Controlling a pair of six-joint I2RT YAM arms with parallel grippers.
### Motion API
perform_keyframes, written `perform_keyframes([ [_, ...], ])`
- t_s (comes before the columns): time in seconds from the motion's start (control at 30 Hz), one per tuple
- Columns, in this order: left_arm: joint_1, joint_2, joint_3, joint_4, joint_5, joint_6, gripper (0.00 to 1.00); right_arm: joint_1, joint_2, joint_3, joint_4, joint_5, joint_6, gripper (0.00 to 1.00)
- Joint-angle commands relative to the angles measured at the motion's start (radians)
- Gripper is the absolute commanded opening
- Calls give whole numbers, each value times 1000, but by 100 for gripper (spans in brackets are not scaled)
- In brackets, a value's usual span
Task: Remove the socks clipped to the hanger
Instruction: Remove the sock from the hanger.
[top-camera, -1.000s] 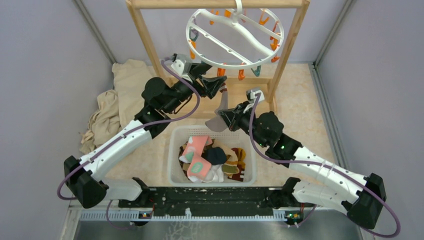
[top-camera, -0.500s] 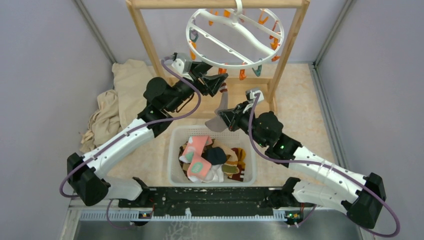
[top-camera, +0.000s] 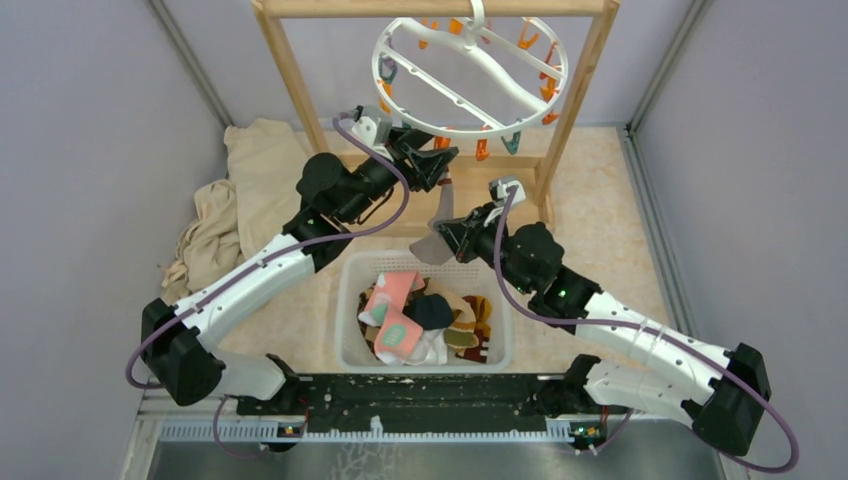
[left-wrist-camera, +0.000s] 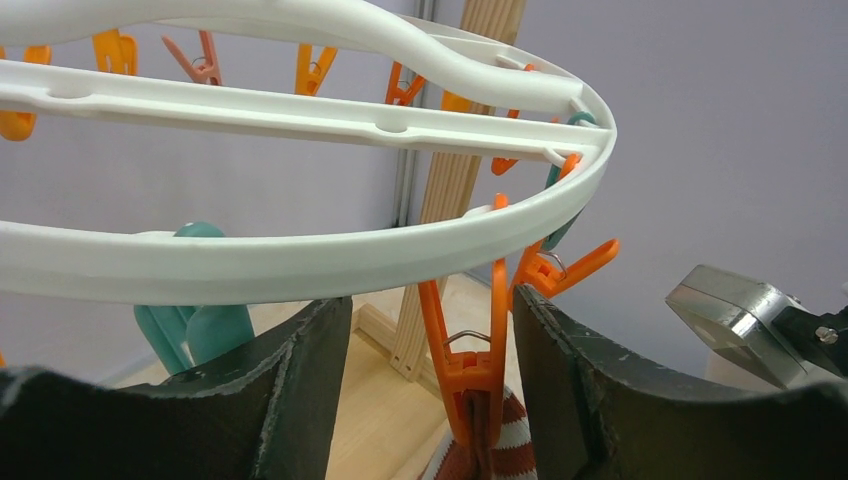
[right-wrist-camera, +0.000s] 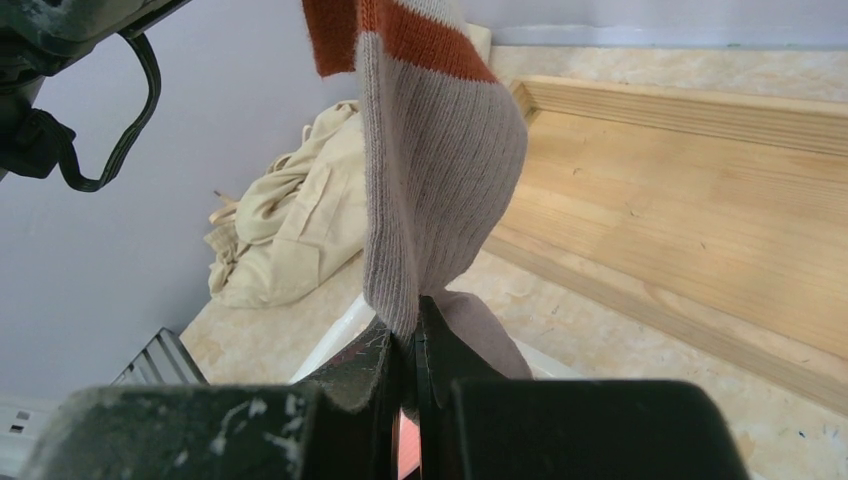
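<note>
Since a sec ago my L gripper (top-camera: 432, 165) has moved only slightly, and it now sits right under the near rim of the white round plastic drying hanger (left-wrist-camera: 300, 258). My R arm (top-camera: 620, 335) has hardly shifted.

L jaws are spread. From the L wrist cam, the two black fingers (left-wrist-camera: 300, 390) stand either side of an orange plastic clip (left-wrist-camera: 468, 372) dangling from that rim, w/ a gap on both sides, not touching it. That clip bites the cuff of a red-and-white striped sock w/ grey toe (right-wrist-camera: 440, 170), which hangs down from it toward my R side. A teal plastic clip (left-wrist-camera: 200, 330) hangs behind the L-hand finger.

R gripper (right-wrist-camera: 412, 345) is pressed together, pinching the grey middle of the striped sock; the fabric folds over right at the fingertips. So the sock is held at two places: cuff in the clip, middle in my R jaws.

Just below and nearer my bases sits the white perforated plastic basket (top-camera: 347, 310), w/ a heap of loose assorted socks (top-camera: 425, 315) inside: pink, navy, white, mustard.

Hanger hangs from the top bar of the light wooden frame (top-camera: 290, 80). Crumpled beige cloth (top-camera: 245, 170) lies on the floor to the L of frame and basket.
</note>
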Motion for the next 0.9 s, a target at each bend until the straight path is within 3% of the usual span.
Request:
perform_keyframes([
  [0.0,-7,10,32,56,0,-26,64,-6,-2,9,58,-16,4,0],
  [0.27,-7,7,40,61,0,-41,72,-7,2,1,61,-19,3,0],
  [0.37,-7,3,35,62,-8,-44,70,-6,5,1,61,-19,3,0],
  [0.67,-7,-4,27,82,-3,-70,49,-5,7,-10,72,-25,6,0],
  [0.87,-7,-1,31,86,4,-83,21,-6,4,-20,72,-24,9,0],
])
